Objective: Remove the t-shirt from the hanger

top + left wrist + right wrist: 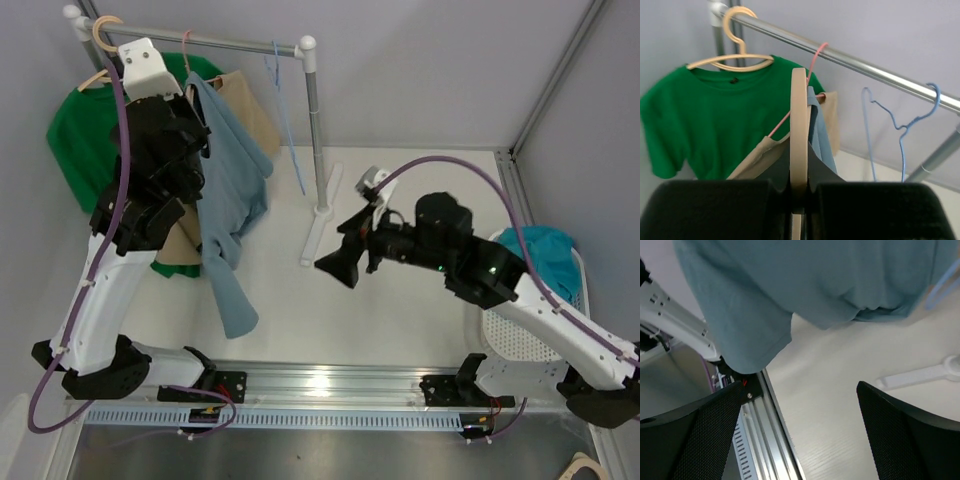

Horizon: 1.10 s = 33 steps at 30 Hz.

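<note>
Four hangers: a cream hanger [715, 60] up and left of the left gripper's [799, 195] jaws, a pink hanger [817, 60] just above them, a blue hanger [902, 150] to their right, and a wooden hanger [799, 125] pinched between them. One rail [875, 69] carries the first three.

Four garments: a green t-shirt [710, 125], a tan shirt [757, 157], a blue-grey t-shirt [230, 190] and a teal cloth [545, 250]. The teal cloth lies in the one basket [515, 335], to the right of the right gripper's [342, 265] spread jaws.
</note>
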### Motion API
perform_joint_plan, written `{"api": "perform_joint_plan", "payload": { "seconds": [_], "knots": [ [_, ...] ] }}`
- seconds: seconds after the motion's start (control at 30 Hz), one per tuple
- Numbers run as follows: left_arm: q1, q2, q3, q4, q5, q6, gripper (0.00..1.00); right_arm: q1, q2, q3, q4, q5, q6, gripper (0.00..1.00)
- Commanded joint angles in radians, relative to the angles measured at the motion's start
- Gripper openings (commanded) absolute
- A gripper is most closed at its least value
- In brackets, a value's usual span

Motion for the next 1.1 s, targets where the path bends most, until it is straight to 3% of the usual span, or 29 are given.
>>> {"api": "perform_joint_plan", "payload": {
  "seconds": [0.0, 0.3, 0.43, 0.63, 0.67, 0.7, 0.73, 0.9, 1.07],
  "knots": [
    [-0.052, 0.02, 0.054, 0.141, -0.245, 0.138, 0.01, 0.141, 0.031, -0.07, 0.169, 0.119, -0.059, 1.0],
    [-0.132, 0.02, 0.025, 0.115, -0.358, 0.083, 0.01, 0.307, 0.178, -0.2, 0.604, 0.19, -0.078, 0.99],
    [-0.155, 0.027, -0.015, 0.198, -0.382, 0.134, 0.01, 0.364, 0.255, -0.211, 0.793, 0.222, -0.087, 0.99],
    [-0.161, 0.038, -0.025, 0.158, -0.367, 0.088, 0.01, 0.377, 0.32, -0.194, 0.898, 0.201, -0.069, 0.99],
    [-0.161, 0.04, -0.033, 0.158, -0.362, 0.085, 0.01, 0.375, 0.329, -0.17, 0.889, 0.192, -0.07, 0.55],
    [-0.161, 0.041, -0.038, 0.163, -0.353, 0.085, 0.01, 0.378, 0.35, -0.148, 0.861, 0.208, -0.067, 0.24],
    [-0.161, 0.043, -0.041, 0.175, -0.344, 0.083, 0.01, 0.378, 0.358, -0.131, 0.799, 0.219, -0.055, 0.0],
    [-0.113, 0.087, 0.01, 0.186, -0.223, 0.042, 0.01, 0.427, 0.272, -0.226, 0.712, 0.302, -0.046, 0.0],
    [-0.011, 0.182, 0.102, 0.139, -0.126, 0.021, 0.01, 0.593, 0.108, -0.375, 0.645, 0.466, 0.01, 0.0]
  ]
}}
